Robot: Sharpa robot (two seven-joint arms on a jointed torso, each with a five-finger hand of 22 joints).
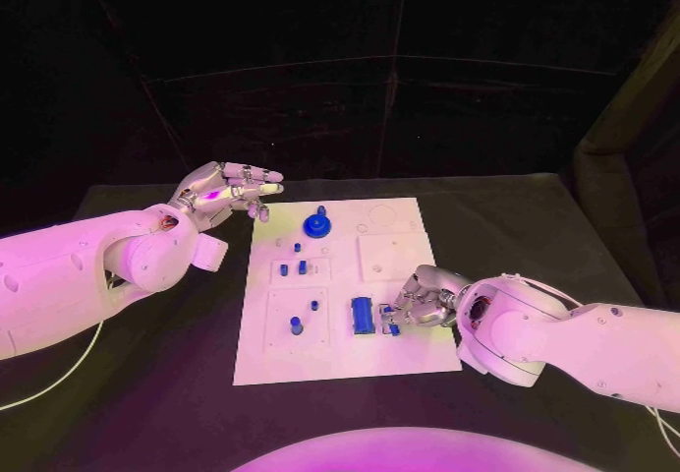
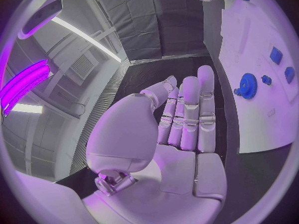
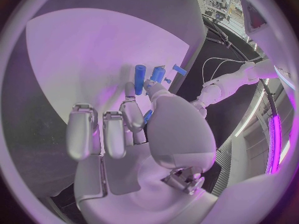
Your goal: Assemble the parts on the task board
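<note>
On the task board near its front right edge, the right hand pinches a small blue part beside the blue cylinder; a slack pinch could drop it. Left hand hovers with fingers apart, holding nothing.

Right robot hand perhaps hides a small part.

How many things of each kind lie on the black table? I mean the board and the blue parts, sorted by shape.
Task board: 1
Blue gear: 1
Long blue cylinder: 1
Small blue pieces: 7 as far as I can tell, one of them at the right hand's fingertips
Total: 10
</note>
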